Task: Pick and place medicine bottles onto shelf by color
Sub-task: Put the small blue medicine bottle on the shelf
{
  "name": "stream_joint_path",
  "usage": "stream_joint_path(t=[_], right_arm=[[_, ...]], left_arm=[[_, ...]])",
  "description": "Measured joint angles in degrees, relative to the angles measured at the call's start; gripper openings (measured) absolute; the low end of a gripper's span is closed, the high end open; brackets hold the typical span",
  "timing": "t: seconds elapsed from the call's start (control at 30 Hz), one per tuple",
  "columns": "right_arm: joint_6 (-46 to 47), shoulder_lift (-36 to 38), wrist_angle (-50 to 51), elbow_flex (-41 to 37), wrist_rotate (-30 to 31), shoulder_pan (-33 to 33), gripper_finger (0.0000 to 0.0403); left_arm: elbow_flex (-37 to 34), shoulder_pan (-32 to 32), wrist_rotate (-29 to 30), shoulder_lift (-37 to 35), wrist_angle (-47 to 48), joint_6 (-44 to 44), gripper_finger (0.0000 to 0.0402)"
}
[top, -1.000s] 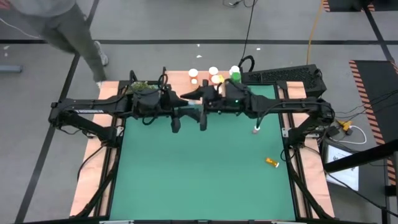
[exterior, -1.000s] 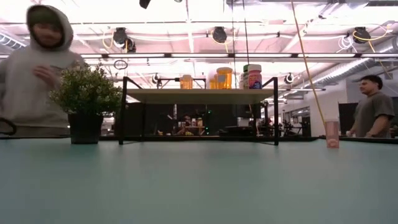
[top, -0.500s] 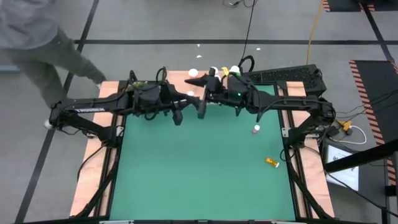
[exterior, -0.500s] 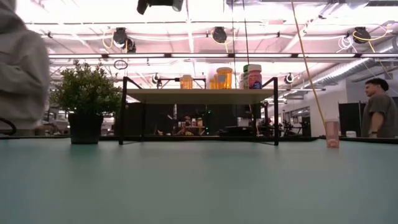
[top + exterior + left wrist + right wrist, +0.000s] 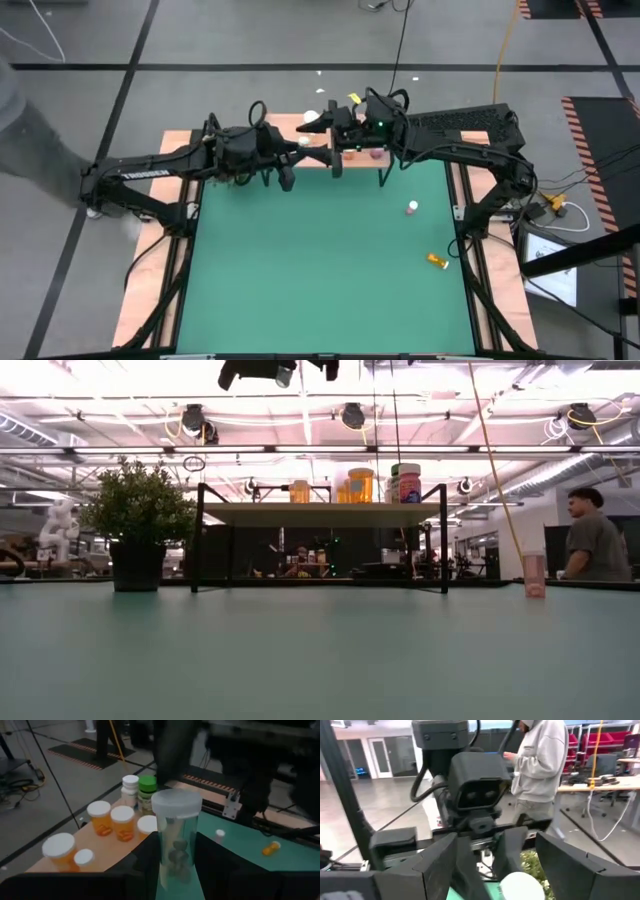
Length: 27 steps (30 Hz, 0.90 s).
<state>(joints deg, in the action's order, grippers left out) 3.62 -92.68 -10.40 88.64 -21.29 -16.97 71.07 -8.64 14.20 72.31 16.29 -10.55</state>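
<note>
The green-matted table (image 5: 320, 290) is mostly open, with just a pink bottle (image 5: 411, 208) standing upright and an orange bottle (image 5: 437, 260) lying on its side near the right edge. The low light-wood shelf on black legs (image 5: 320, 514) sits at the far edge, carrying orange bottles (image 5: 111, 820) and a green-capped bottle (image 5: 147, 790), all upright. The left gripper (image 5: 175, 865) is over the shelf, jaws narrow and clamped on a clear greenish white-capped bottle (image 5: 176, 835), long axis vertical. The right gripper (image 5: 490, 870) is beside it with a white cap (image 5: 522, 886) between its jaws; can't tell if they're actually gripping it.
</note>
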Motion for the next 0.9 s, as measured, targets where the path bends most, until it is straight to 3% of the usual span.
stream_joint_path(t=[0.3,0.6,0.8,0.9], right_arm=[[-4.24,-2.45,-0.91,-0.04,0.02,2.12,0.0263],[-5.58,-2.45,0.72,-0.02,0.33,2.84,0.0263],[-9.3,-2.51,4.03,-0.02,6.09,3.27,0.0263],[-8.42,-2.51,3.83,-0.02,6.18,3.72,0.0263]], left_arm=[[-0.11,-0.7,-0.02,-0.02,0.53,3.88,0.0108],[-0.09,1.78,-0.25,0.01,5.27,2.26,0.0108],[-0.09,3.16,-0.51,0.14,9.82,2.72,0.0108],[-0.09,3.59,-0.48,0.17,10.16,2.74,0.0108]])
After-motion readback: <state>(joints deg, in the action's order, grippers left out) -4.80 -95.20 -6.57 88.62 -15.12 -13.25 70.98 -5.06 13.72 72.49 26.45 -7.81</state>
